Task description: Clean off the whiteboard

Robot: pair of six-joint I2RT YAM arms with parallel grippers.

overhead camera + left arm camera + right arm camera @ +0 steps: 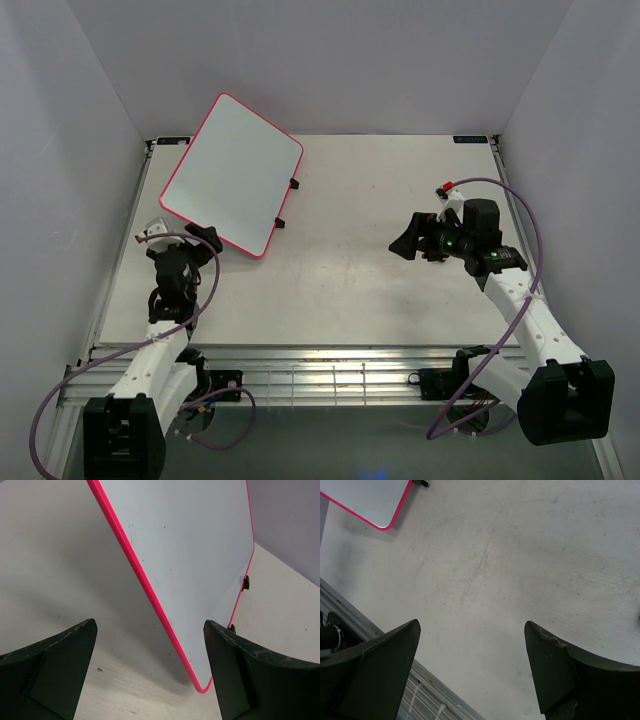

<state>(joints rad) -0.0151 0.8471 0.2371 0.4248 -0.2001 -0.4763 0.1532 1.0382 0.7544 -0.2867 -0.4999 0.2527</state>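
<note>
Left gripper (pixel 150 625), spread wide, sits by the tilted whiteboard (pixel 190 555), whose top is in full view. Right gripper (pixel 472 625) is spread wide over the table (pixel 520 555).

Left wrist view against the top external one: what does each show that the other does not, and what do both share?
Only the left wrist view: faint dark specks on the whiteboard, seen close, with its near rounded corner between the open fingers of the left gripper. Only the top external view: the board's whole outline, both arms, and the right gripper, open over the table, apart from the board. Both: the pink-red border, a black foot, and no handwriting.
</note>
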